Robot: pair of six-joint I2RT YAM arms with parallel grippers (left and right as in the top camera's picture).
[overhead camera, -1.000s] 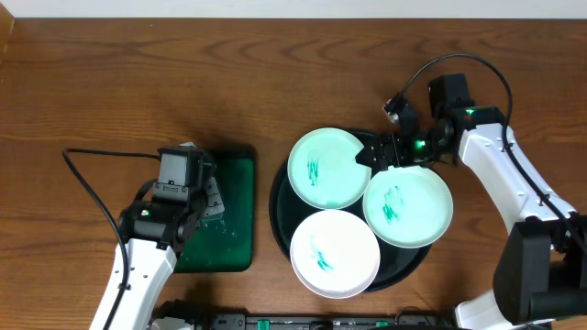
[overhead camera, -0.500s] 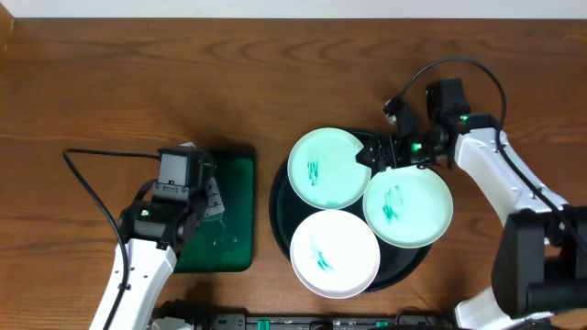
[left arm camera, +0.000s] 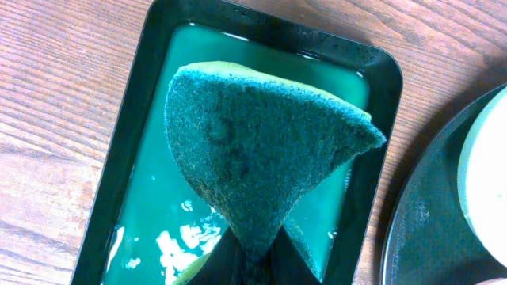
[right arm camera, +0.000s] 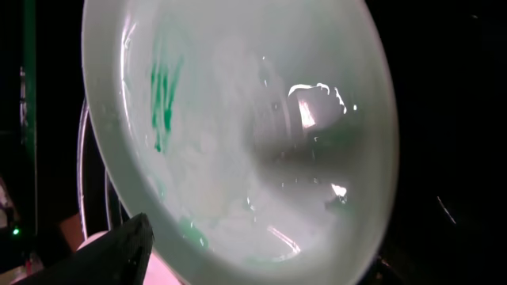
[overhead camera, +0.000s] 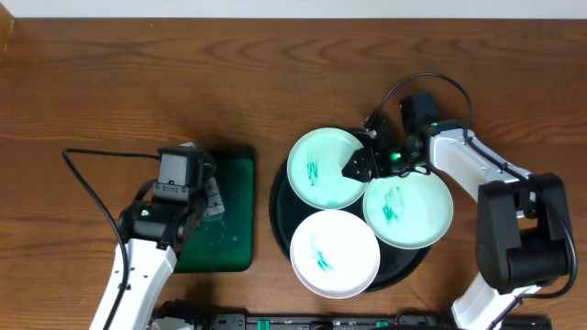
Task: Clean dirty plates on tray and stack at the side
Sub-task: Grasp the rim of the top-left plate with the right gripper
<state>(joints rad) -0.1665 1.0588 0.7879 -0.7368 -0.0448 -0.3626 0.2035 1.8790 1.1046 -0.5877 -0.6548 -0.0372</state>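
Three pale mint plates with teal scribbles lie on the black tray (overhead camera: 278, 213): one at the upper left (overhead camera: 321, 170), one at the right (overhead camera: 410, 209) and one at the front (overhead camera: 335, 254). My right gripper (overhead camera: 359, 166) stands open at the right rim of the upper-left plate (right arm camera: 238, 127), which fills the right wrist view. Only one dark finger (right arm camera: 107, 253) shows there, under the rim at lower left. My left gripper (left arm camera: 253, 265) is shut on a dark green sponge (left arm camera: 253, 142), held above the small green tray (left arm camera: 127, 119) of liquid.
The green rectangular tray (overhead camera: 234, 234) sits left of the black tray, whose edge (left arm camera: 420, 229) shows in the left wrist view. A black cable (overhead camera: 92, 183) runs across the wood at the left. Bare wooden table lies behind both trays.
My right gripper has moved left over the black tray, to the rim of the upper-left plate. The left arm and the sponge have not moved.
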